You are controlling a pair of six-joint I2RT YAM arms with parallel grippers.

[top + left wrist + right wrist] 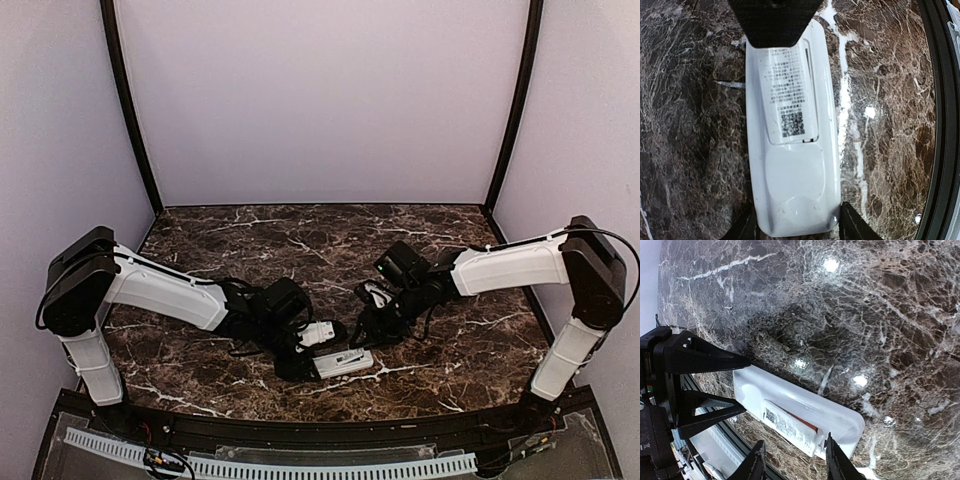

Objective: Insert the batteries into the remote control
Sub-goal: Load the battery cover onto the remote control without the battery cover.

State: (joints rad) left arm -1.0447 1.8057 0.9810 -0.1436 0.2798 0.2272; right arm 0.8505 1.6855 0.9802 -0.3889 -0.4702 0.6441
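Note:
The white remote control lies face down on the marble near the front edge, its labelled battery cover on top. My left gripper is shut on the remote's plain end, with one finger on each long side. The cover sits slightly raised along one edge, and an orange-red battery shows in the gap under it. My right gripper hangs over the cover end with its jaws apart. Its right fingertip touches the cover's end corner.
The table's black front rail runs close beside the remote. Beyond it lies a white perforated strip. Both arms meet over the front middle of the marble top, which is walled at the back and sides.

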